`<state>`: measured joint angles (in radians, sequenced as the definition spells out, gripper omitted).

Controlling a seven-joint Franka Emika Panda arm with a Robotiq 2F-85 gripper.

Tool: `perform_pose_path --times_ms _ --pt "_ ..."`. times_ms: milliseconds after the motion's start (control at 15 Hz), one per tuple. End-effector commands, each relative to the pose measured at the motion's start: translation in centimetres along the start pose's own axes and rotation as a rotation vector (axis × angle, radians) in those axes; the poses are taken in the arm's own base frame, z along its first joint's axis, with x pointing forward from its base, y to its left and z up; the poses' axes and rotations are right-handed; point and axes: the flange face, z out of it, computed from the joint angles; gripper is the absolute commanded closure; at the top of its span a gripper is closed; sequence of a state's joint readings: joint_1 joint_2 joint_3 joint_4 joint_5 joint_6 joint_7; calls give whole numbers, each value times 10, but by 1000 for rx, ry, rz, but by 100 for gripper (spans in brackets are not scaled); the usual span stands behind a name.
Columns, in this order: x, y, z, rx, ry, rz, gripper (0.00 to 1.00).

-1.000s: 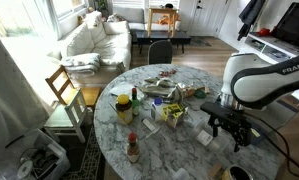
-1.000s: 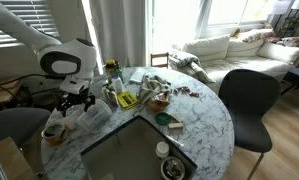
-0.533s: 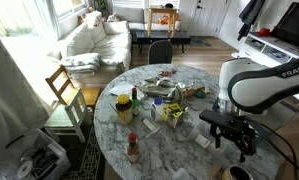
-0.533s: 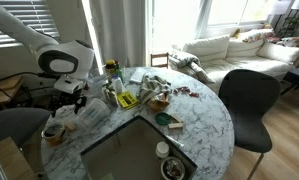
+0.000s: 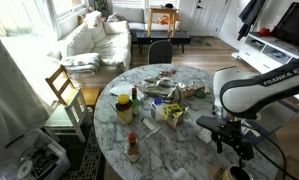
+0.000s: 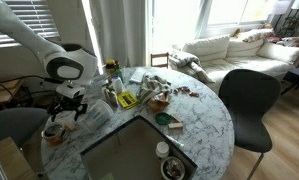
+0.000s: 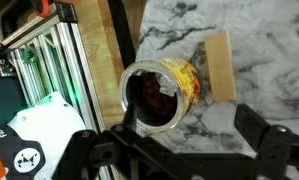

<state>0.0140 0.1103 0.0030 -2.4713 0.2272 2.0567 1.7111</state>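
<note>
My gripper (image 7: 179, 150) hangs with its jaws spread as wide as they go and nothing between them. It is right over a small tin can (image 7: 159, 95) that stands upright at the very edge of the marble table (image 7: 264, 30), just beside a flat wooden block (image 7: 221, 65). I judge the can stiff and smooth, slippery under metal fingers, and only moderately heavy with the dark stuff inside. I see no lid on it, so it would need to stay upright. The best hold looks like the labelled wall below the rim, fingers on opposite sides, clear of the block. The wrist view gives me the open mouth, the dark contents and the yellow label, but not my height above the rim, nor whether block and can touch. In an exterior view the gripper (image 6: 67, 108) shows clear air above the can (image 6: 54, 130), with the cluttered bottles and boxes (image 6: 129, 95) well apart toward the table's middle. In an exterior view from the far side the can (image 5: 236, 173) is nearly cut off at the frame's bottom.
</note>
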Motion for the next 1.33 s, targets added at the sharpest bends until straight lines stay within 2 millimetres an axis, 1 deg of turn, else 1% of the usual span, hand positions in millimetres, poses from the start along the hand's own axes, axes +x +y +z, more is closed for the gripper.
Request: perform_pose_path --times_ms 0,200,400,667,800,933,1133,1267 --pt "16 -13 4 48 52 176 0" --pt "27 -18 1 97 79 284 0" --pt "35 -12 -9 141 99 363 0" --pt "50 -7 -15 162 113 535 0" --pt "51 -2 -20 174 74 576 0" --pt "54 8 -26 188 67 606 0" --pt "63 26 -32 234 71 630 0" --pt "73 32 -33 277 94 640 0"
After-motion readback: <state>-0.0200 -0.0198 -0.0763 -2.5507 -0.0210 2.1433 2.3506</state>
